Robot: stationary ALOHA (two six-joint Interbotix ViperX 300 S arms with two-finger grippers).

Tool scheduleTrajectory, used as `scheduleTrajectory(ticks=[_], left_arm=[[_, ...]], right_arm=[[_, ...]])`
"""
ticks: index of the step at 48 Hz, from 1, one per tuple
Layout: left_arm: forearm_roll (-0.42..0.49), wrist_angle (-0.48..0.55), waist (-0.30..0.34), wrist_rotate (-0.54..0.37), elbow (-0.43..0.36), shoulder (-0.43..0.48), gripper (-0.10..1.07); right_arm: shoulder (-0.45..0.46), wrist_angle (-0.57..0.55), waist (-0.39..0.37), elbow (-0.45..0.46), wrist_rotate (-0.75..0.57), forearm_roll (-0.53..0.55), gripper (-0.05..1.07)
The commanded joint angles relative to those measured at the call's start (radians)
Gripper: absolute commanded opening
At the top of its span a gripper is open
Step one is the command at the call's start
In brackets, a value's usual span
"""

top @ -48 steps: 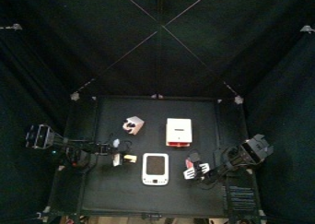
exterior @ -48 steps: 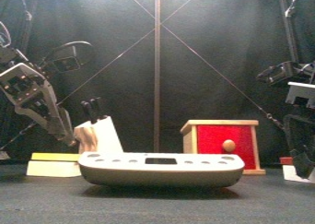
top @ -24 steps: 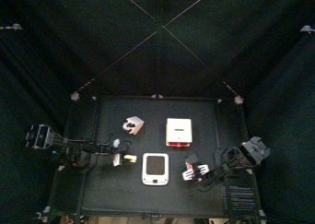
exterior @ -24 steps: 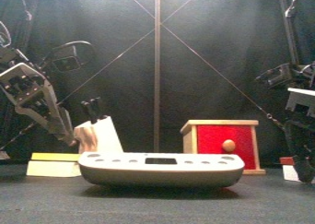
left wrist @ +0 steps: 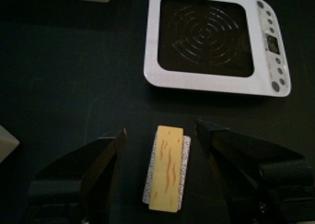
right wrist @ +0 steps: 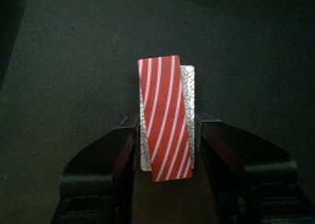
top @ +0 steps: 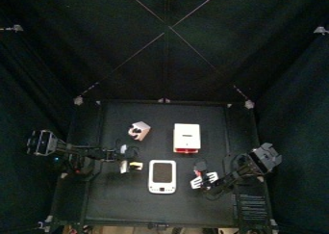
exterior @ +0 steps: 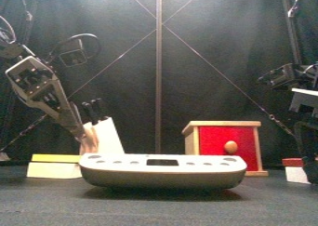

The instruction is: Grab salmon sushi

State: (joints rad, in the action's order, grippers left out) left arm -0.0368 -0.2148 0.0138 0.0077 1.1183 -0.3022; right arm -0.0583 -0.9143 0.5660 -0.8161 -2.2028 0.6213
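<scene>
The salmon sushi (right wrist: pixel 167 117), red with white stripes on white rice, lies flat on the black table. My right gripper (right wrist: pixel 168 140) is down over it, open, with one jaw close along each long side and only a thin gap showing. From above, the salmon sushi (top: pixel 197 180) sits right of the hob, under the right gripper (top: pixel 206 181). My left gripper (left wrist: pixel 167 147) hangs open above a yellow egg sushi (left wrist: pixel 167 169).
A white electric hob (top: pixel 162 175) lies at the front middle, and a red box (top: pixel 189 137) stands behind it. A white block with black handles (exterior: pixel 97 135) stands at the back left. The yellow egg sushi (exterior: pixel 54 165) lies left of the hob (exterior: pixel 162 171).
My right arm has stayed down at the salmon sushi and its jaws have narrowed around it. The left arm has lifted a little.
</scene>
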Motion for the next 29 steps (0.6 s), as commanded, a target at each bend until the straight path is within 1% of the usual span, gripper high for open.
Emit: scheduleTrajectory(ticks=[1,9,12,29], left_arm=[[0.023,-0.029,-0.009,0.002,-0.032,-0.002,0.94],[0.051,-0.057,-0.028,0.002,-0.038,-0.002,0.94],[0.051,-0.060,-0.029,0.002,-0.041,-0.002,0.94],[0.051,-0.069,-0.029,0.002,-0.049,0.000,0.94]], right_arm=[[0.051,-0.002,-0.002,0.006,0.021,0.003,0.63],[0.118,-0.002,-0.002,0.023,0.109,0.003,0.63],[0.127,-0.002,-0.003,0.029,0.123,0.003,0.63],[0.129,-0.002,-0.008,0.026,0.141,0.005,0.63]])
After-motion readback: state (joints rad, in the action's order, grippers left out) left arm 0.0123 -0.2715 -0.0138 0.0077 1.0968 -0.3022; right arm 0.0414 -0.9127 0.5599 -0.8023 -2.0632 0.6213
